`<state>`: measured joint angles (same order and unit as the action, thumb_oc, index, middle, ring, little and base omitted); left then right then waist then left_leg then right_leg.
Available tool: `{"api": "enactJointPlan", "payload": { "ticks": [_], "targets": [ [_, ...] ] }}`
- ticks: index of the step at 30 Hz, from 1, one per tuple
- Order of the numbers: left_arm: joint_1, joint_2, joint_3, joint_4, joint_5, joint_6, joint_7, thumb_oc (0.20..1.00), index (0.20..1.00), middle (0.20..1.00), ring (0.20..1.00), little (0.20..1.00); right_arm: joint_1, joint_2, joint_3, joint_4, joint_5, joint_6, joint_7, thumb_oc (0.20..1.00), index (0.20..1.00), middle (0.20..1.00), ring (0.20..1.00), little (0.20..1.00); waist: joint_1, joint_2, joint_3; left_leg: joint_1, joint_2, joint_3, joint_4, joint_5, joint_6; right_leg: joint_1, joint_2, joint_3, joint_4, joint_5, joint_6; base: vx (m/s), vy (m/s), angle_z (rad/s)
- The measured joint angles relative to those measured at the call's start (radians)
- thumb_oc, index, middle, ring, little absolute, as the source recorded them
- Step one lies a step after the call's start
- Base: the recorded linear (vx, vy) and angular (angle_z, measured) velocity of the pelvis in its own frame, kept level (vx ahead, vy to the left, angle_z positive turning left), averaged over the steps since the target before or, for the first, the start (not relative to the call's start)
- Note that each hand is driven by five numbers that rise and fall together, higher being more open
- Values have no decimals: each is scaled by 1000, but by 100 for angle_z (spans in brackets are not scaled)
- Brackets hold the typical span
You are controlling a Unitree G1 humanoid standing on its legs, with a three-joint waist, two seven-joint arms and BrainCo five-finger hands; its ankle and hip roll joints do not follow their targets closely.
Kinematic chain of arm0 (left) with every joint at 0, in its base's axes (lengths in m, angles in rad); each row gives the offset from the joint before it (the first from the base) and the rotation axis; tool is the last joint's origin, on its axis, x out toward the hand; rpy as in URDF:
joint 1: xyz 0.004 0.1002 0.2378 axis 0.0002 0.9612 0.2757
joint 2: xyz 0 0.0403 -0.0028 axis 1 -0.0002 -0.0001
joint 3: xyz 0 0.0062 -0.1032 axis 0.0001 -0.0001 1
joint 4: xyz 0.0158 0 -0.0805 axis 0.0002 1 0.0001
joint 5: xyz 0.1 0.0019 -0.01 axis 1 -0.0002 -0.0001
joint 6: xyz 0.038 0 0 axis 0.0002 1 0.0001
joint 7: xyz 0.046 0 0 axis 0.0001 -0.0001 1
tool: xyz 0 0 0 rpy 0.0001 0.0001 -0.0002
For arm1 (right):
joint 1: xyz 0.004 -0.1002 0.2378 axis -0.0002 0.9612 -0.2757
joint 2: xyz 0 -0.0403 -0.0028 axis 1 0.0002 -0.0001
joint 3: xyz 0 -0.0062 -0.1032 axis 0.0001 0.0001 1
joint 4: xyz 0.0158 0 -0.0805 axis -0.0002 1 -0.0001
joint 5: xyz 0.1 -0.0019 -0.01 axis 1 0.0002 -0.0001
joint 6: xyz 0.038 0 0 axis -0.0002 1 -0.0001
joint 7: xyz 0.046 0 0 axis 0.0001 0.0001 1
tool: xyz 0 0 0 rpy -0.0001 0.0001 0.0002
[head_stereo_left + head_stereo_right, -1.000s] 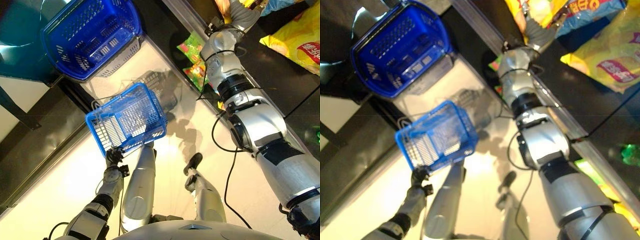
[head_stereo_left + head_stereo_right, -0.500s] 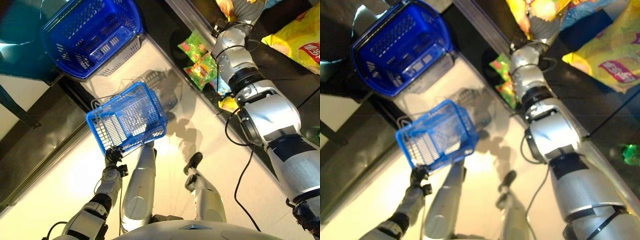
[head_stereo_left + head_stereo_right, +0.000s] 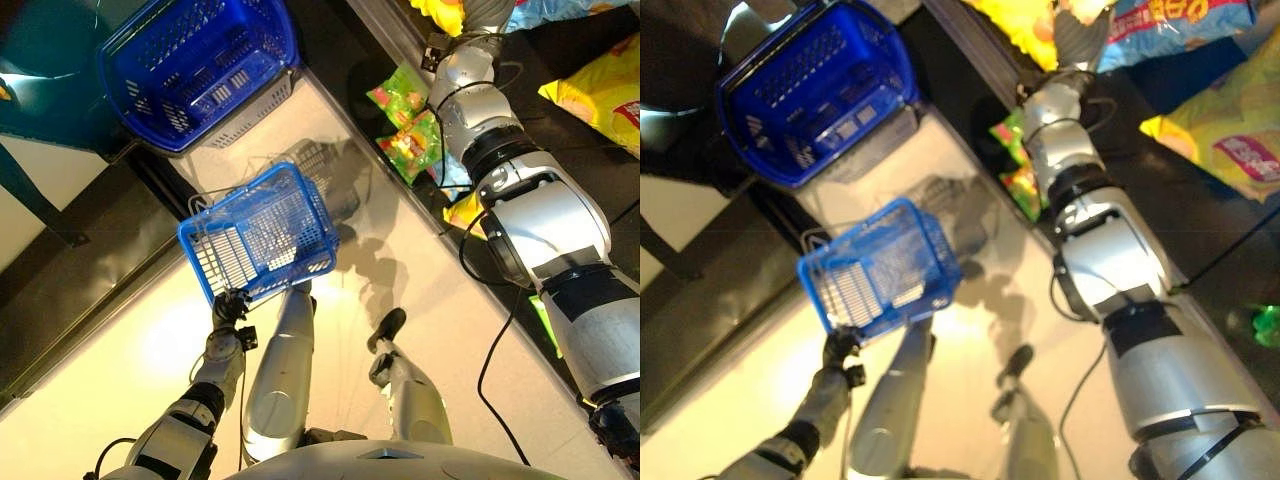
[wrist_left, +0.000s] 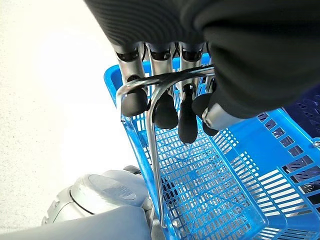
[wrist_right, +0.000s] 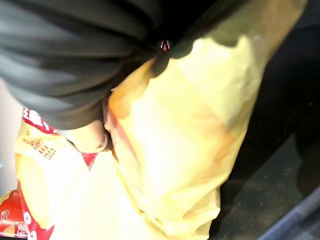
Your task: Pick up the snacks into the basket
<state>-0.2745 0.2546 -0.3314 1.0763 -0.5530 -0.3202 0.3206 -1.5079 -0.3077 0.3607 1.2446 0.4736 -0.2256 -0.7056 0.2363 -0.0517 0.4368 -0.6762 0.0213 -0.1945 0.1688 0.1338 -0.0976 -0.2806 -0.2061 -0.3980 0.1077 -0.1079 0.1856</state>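
The light-blue plastic mesh basket (image 3: 262, 236) is hung by its wire handle (image 4: 152, 125) from the curled left hand (image 4: 165, 75). The right hand (image 3: 1076, 35) is pressed into a yellow snack bag (image 5: 170, 150), its fingers' state untellable; a firm grasp should be secured before lifting.

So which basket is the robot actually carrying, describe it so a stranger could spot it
Start at the pale floor strip between the dark shelves. The light blue basket hangs over it, its metal handle hooked in the left hand. The other basket is darker blue and sits apart.

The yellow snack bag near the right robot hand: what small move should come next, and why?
Probably securing the right robot hand on the yellow snack bag. The bag lies right against the hand, whose fingers' state can't be told, so no grip is confirmed. The left robot hand already holds the light blue basket by its wire handle.
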Motion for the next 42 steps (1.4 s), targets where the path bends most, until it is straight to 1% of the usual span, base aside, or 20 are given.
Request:
{"api": "enactJointPlan", "payload": {
  "ticks": [7,10,12,14,18,21,23,24,26,28,33,34,37,39,42],
  "targets": [
    [-1,0,1,1,-12,0,-3,200,200,200,200,200,0,0,-3,4,1,0,-2,200,200,200,200,200,-1,0,0,0,0,0,11,0,0,2,0,1,6,0,1,0,0,0],
    [-2,1,4,1,-12,0,-4,200,200,200,200,200,4,1,-29,-5,2,0,-6,200,200,200,200,200,-1,0,0,3,1,-1,15,0,1,3,0,2,12,0,1,0,0,0],
    [-2,2,9,0,-12,0,-6,200,200,200,200,200,25,5,-47,-53,3,-6,-17,200,200,200,200,200,-2,0,0,4,2,0,19,1,1,3,0,3,18,0,1,-33,-11,-3],
    [-2,1,11,0,-14,1,-7,200,200,200,200,200,74,7,-55,-169,3,-10,-32,200,200,200,200,200,-3,0,0,8,3,0,21,1,2,3,-1,5,25,0,1,-36,-8,-5],
    [-2,1,11,-1,-19,0,-7,200,200,200,200,200,119,23,-57,-258,0,-18,-37,200,200,200,200,200,-4,0,0,20,7,2,25,1,2,4,-1,7,39,0,0,-36,-12,-3],
    [-1,1,41,-10,-20,5,-7,200,200,200,200,200,201,24,-66,-424,-27,-31,-44,200,200,200,200,200,-8,0,0,22,8,4,24,3,4,-6,-6,12,59,-2,-1,-23,-12,-2],
    [1,2,49,-24,-22,8,-7,200,200,200,200,200,229,26,-72,-466,-41,-33,-44,200,200,200,200,200,-6,0,0,27,9,9,24,4,5,-8,-8,20,68,-3,-1,-24,-19,-8],
    [12,3,61,-45,-22,10,-7,200,200,200,200,200,275,29,-75,-539,-52,-38,-45,200,200,200,200,200,-6,0,0,37,9,17,22,5,6,-7,-11,29,75,-3,-1,-18,-25,-13],
    [13,4,62,-45,-28,7,-7,200,200,200,200,200,281,39,-74,-540,-62,-45,-44,200,200,200,200,200,-10,0,0,44,12,24,20,7,7,-8,-12,35,81,-4,0,-15,-21,-11],
    [35,11,79,-83,-29,8,-7,200,200,200,200,200,322,46,-79,-607,-71,-46,-44,200,200,200,200,200,-28,0,0,55,13,25,17,11,8,0,-13,36,87,-6,-1,0,0,0],
    [69,16,80,-156,-30,13,-10,200,200,200,200,200,412,45,-80,-731,-113,-61,-37,200,200,200,200,200,-31,1,0,80,13,33,11,13,9,4,-20,52,101,-10,1,-15,-24,-6],
    [82,24,81,-180,-30,21,-13,200,200,200,200,200,442,44,-80,-772,-113,-61,-23,200,200,200,200,200,-31,1,1,85,12,33,10,13,8,6,-20,54,106,-12,0,-2,-17,-4],
    [105,37,94,-215,-30,23,-16,200,200,200,200,200,483,43,-80,-815,-132,-64,-1,200,200,200,200,200,-32,1,1,96,13,33,8,13,8,13,-23,54,116,-19,0,-12,-41,1],
    [155,51,118,-320,-31,26,-23,200,200,200,200,200,541,21,-78,-885,-161,-64,33,200,200,200,200,200,-31,1,1,105,10,32,6,13,8,15,-28,54,132,-28,0,-20,-39,4],
    [203,84,123,-422,-31,27,-29,200,200,200,200,200,588,7,-78,-944,-193,-62,70,200,200,200,200,200,-30,1,1,112,10,31,6,14,7,16,-29,54,145,-36,0,-15,-45,2]
  ]
}}
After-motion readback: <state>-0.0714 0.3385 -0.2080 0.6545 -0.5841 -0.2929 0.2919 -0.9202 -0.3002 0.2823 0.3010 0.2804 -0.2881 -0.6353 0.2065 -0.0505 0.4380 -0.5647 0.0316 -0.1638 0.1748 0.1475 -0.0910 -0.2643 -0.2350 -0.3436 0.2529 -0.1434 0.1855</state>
